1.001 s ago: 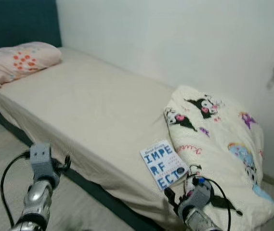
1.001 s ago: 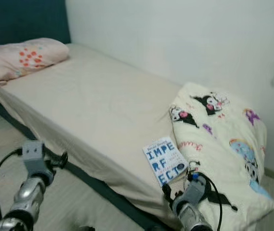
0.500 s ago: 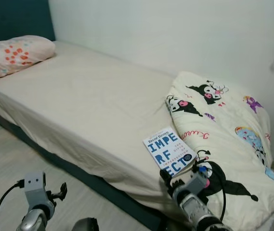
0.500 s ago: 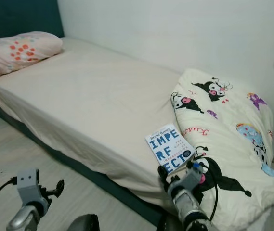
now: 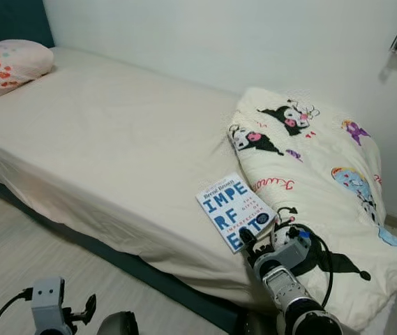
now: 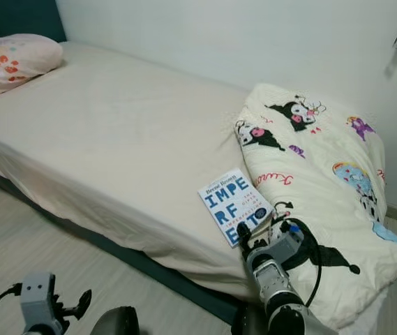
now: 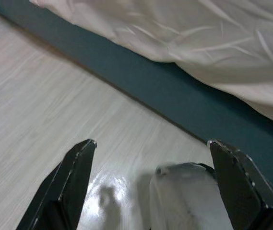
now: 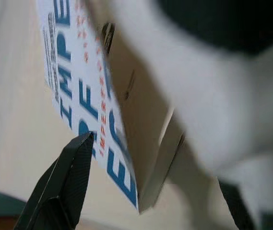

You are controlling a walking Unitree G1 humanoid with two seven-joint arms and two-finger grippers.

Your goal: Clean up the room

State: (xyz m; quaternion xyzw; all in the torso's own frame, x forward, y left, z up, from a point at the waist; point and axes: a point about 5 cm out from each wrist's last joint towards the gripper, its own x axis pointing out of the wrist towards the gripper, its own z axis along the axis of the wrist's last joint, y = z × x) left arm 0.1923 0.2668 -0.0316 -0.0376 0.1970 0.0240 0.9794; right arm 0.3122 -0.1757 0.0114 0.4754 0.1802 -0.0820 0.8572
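Book (image 5: pixel 234 209) between right pincer's (image 8: pixel 141 191) fingers

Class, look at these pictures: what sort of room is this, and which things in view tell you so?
Most likely a bedroom in a home. A single bed stands against the wall, with a pillow at its head and a cartoon-print quilt bunched at its foot. A book lies on the sheet.
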